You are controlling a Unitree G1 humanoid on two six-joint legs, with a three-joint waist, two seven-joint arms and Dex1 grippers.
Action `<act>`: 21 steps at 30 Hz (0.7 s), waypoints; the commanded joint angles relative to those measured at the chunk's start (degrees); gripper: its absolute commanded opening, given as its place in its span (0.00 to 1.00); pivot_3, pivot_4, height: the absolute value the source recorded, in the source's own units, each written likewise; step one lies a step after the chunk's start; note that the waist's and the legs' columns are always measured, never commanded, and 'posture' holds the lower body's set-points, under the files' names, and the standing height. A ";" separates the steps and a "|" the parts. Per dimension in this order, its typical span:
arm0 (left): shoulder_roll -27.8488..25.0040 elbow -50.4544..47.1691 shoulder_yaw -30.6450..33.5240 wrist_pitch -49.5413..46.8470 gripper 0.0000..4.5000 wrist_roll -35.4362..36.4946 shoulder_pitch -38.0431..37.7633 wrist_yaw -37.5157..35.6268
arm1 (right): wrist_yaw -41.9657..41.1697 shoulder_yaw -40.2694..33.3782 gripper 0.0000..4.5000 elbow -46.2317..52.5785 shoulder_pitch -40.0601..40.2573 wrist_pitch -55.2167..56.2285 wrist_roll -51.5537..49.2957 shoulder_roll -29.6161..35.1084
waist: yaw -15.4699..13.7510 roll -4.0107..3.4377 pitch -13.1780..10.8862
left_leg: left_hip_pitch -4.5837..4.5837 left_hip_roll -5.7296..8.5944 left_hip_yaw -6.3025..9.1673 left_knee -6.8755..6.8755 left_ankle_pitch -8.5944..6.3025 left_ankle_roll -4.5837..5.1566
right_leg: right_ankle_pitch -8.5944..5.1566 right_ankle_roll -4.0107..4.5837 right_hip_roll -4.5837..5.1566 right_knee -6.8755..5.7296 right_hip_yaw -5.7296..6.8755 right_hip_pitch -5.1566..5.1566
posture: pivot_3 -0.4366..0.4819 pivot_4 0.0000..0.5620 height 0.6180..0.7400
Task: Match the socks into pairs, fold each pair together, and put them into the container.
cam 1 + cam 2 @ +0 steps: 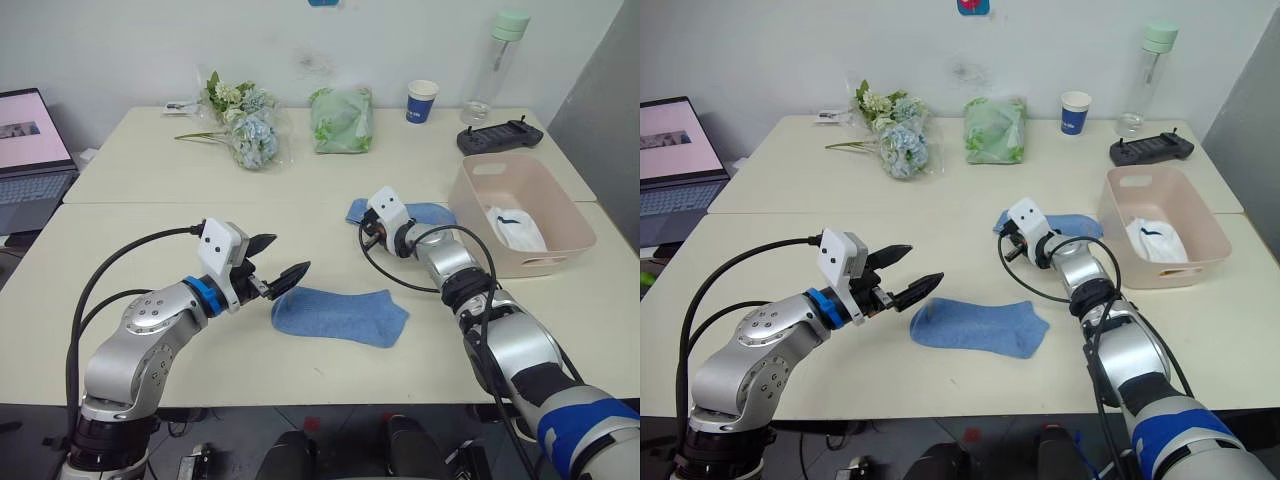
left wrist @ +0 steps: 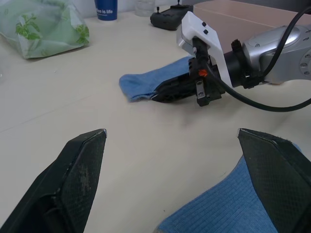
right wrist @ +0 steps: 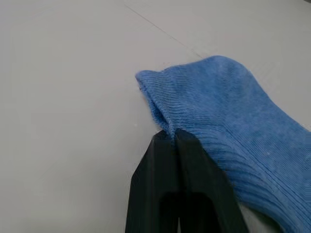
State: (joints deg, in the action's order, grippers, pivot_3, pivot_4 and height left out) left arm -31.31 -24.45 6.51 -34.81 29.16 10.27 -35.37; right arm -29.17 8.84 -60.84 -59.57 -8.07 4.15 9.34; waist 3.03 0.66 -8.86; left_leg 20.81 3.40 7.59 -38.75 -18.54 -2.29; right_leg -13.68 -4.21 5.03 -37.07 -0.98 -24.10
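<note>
A light blue sock lies flat near the table's front edge. My left gripper stands open just left of its toe end, a little above the table, with nothing between its fingers. A second light blue sock lies farther back, beside the container, a pale pink tub at the right. My right gripper is shut on this sock's cuff edge, low on the table. In the left wrist view that right gripper pinches the sock's end. A white sock with a dark mark lies inside the tub.
Along the back of the table stand a flower bunch, a green patterned cloth bundle, a blue-and-white paper cup, a clear bottle and a black controller. A laptop sits at the far left.
</note>
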 commanded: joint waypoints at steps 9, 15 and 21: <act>-1.85 -0.74 4.56 -1.76 1.00 4.09 1.44 -0.83 | -22.22 2.66 0.00 30.62 10.66 3.25 -4.70 7.43 | 0.25 -0.04 -0.03 | 0.06 -0.04 -0.03 0.02 0.00 0.00 | 0.00 0.00 0.00 0.00 -0.01 -0.09 | 0.48 0.27 1.00; -5.78 3.28 7.08 -4.28 1.00 7.43 5.42 -3.82 | -36.08 5.97 0.00 54.77 20.78 -1.43 -11.89 13.57 | 0.13 -0.05 -0.03 | 0.04 -0.07 0.01 0.03 -0.01 0.01 | 0.00 -0.01 -0.02 -0.01 0.03 -0.07 | 0.48 0.27 1.00; -5.82 15.96 -3.70 0.03 1.00 0.41 16.46 -10.02 | -39.42 9.23 0.00 66.68 28.65 -3.84 -14.20 16.81 | -1.04 -0.03 -0.03 | 0.05 0.03 0.00 0.00 -0.01 0.01 | 0.00 -0.02 0.01 0.06 0.03 -0.02 | 0.48 0.27 1.00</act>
State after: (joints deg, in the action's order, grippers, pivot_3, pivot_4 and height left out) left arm -37.76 -10.71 5.25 -36.76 31.60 24.92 -43.95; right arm -68.27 18.81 2.34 -30.52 -11.85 -8.54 25.40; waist 1.99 0.62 -8.89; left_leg 20.86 3.44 7.60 -38.77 -18.55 -2.28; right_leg -13.69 -4.23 5.04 -37.00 -0.94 -24.09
